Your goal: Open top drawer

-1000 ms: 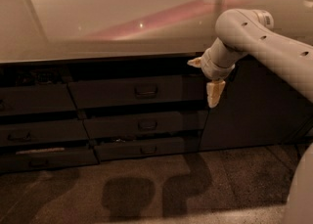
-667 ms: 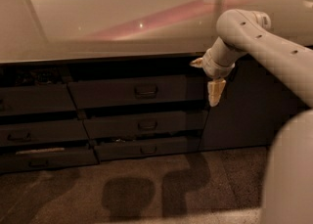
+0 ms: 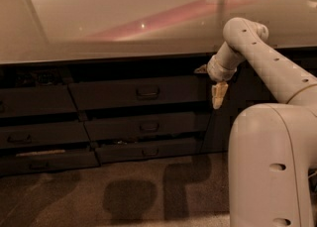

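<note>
The top drawer is the wide dark grey front just under the counter, in the middle stack, with a small dark handle at its centre. Its interior does not show. My gripper hangs pointing down at the drawer's right end, to the right of the handle and at about its height. It holds nothing that I can see. The pale arm runs from it up and to the right.
Two shallower dark drawers sit below the top one. Another stack of dark drawers stands at the left. A pale glossy countertop runs above. A bulky arm segment fills the lower right. The brown floor shows shadows.
The gripper has stayed at the drawer's right end. The bulky arm segment has risen into view at the lower right and now covers more of it.
</note>
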